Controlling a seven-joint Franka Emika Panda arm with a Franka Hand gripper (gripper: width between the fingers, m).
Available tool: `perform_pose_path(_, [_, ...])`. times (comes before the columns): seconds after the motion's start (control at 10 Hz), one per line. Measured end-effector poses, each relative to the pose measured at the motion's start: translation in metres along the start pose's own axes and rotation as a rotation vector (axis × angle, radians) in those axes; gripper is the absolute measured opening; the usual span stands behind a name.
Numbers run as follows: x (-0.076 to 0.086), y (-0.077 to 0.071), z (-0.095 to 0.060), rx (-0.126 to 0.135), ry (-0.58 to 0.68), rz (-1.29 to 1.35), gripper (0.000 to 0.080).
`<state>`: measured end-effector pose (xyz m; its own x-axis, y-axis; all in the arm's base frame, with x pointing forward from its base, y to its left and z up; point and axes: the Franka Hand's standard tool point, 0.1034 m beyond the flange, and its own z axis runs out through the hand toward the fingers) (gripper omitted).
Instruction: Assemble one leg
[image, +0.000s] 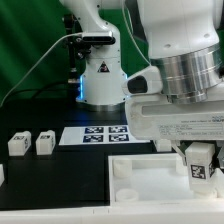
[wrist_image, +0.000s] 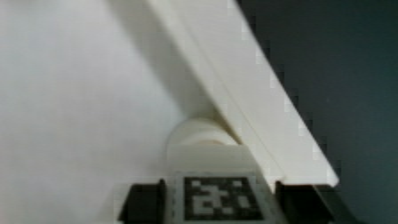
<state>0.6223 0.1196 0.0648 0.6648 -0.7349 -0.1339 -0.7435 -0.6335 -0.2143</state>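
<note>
Wrist view: your leg (wrist_image: 217, 195) is pinched between the fingers (wrist_image: 139, 205), tag to camera, at the round socket (wrist_image: 206, 135) in the tray (wrist_image: 71, 110) corner; contact unclear. Exterior view: tray sits at the surface's (image: 60, 185) near edge, toward that view's right corner.

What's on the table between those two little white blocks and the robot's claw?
The marker board, lying flat on the black table; the exterior view shows it.
</note>
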Motion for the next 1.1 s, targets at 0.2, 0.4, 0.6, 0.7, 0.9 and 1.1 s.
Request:
perform_pose_path(0.2, [0.0, -0.002, 0.001, 0.048, -0.003, 0.268, 0.0294])
perform_pose_path(0.4, [-0.003, -0.005, 0.002, 0.067, -0.013, 0.48, 0.0294])
perform_pose_path(0.6, [-0.005, -0.007, 0.003, 0.073, -0.018, 0.567, 0.0294])
perform_pose_path(0.7, [-0.005, -0.007, 0.003, 0.073, -0.017, 0.54, 0.0294])
perform_pose_path(0.9, [-0.006, -0.006, 0.003, 0.071, -0.017, 0.501, 0.0593])
perform_pose_path(1.1, [-0.004, 0.005, 0.002, 0.002, -0.038, 0.168, 0.0638])
